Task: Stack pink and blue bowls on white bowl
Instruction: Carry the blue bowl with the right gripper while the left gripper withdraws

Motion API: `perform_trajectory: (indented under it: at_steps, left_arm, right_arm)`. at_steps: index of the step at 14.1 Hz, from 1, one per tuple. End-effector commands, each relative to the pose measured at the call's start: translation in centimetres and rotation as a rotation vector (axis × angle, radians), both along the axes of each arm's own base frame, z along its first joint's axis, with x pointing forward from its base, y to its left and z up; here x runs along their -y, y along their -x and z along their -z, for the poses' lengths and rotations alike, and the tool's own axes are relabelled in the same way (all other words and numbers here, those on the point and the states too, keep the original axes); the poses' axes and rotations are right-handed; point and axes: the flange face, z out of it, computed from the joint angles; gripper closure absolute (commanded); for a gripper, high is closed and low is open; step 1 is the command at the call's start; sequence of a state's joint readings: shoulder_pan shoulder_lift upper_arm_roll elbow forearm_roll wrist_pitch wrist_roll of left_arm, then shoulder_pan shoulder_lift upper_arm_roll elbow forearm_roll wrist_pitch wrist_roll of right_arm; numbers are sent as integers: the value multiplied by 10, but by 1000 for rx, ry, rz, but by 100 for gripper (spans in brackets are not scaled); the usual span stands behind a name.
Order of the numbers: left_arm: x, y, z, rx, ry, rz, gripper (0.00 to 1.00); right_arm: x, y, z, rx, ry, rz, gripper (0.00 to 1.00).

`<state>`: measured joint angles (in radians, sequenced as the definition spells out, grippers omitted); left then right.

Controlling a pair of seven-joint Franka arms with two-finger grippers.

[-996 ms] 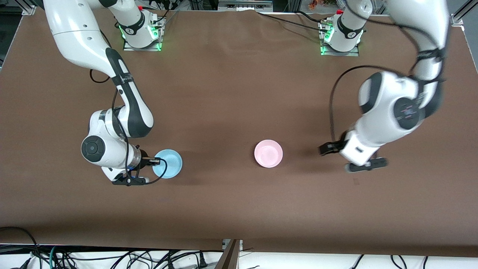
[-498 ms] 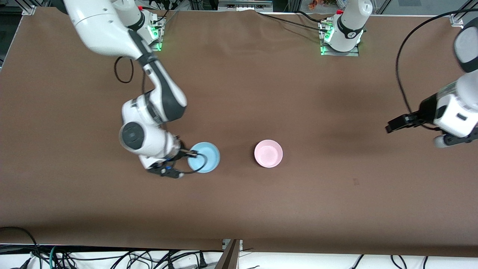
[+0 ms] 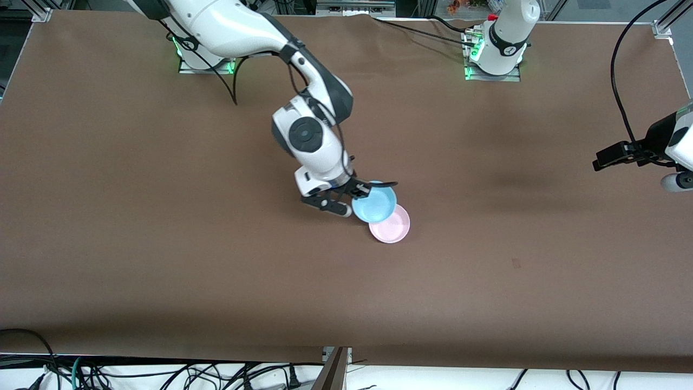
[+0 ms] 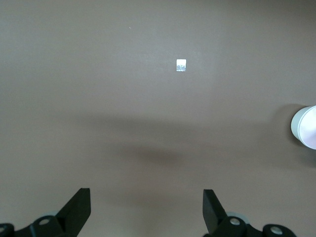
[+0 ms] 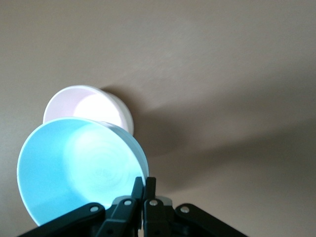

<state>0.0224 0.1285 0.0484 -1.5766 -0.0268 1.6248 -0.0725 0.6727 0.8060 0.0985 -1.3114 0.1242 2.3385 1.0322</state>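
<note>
My right gripper (image 3: 368,188) is shut on the rim of the light blue bowl (image 3: 374,205) and holds it tilted in the air, partly over the pink bowl (image 3: 395,230). In the right wrist view the fingers (image 5: 143,181) pinch the blue bowl's (image 5: 79,168) edge, and the pink bowl (image 5: 84,104) sits just past it. The pink bowl stands on the brown table (image 3: 162,271) near its middle. The white bowl is hidden. My left gripper (image 3: 603,160) hangs open and empty over its end of the table (image 4: 146,195); its wrist view catches the pink bowl (image 4: 307,127) at the edge.
A small white tag (image 4: 181,64) lies on the brown cloth under the left gripper. Both arm bases (image 3: 495,49) stand along the table edge farthest from the front camera. Loose cables (image 3: 162,374) hang below the nearest edge.
My right arm has carried the blue bowl from its end of the table to above the pink bowl. My left arm has drawn back from beside the pink bowl toward its own end.
</note>
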Motion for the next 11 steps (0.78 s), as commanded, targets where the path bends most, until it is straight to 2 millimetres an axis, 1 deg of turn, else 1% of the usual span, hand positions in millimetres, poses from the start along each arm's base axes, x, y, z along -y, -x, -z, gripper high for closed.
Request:
perform_trajectory:
  at_steps: [1,3,7,9,11]
  left_arm:
    - [1,-3,-4,-8,-19,34,0]
    - [8,-8,-9,-1,-24,45,0]
    - [10,-11,-8,1,-21,50,0]
    - [10,-15,-10,8,-27,52,0]
    - [11,-18,-12,16,-20,50,0]
  right_arm:
    - [-17,-16,2,56,-11,37,100]
    - [-28,-17,6,73,-16,33,100]
    - [-30,-22,8,85,-24,35,100]
    - [-34,-29,11,108,-45,41,100]
    - [-34,-30,19,106,-43,42,100]
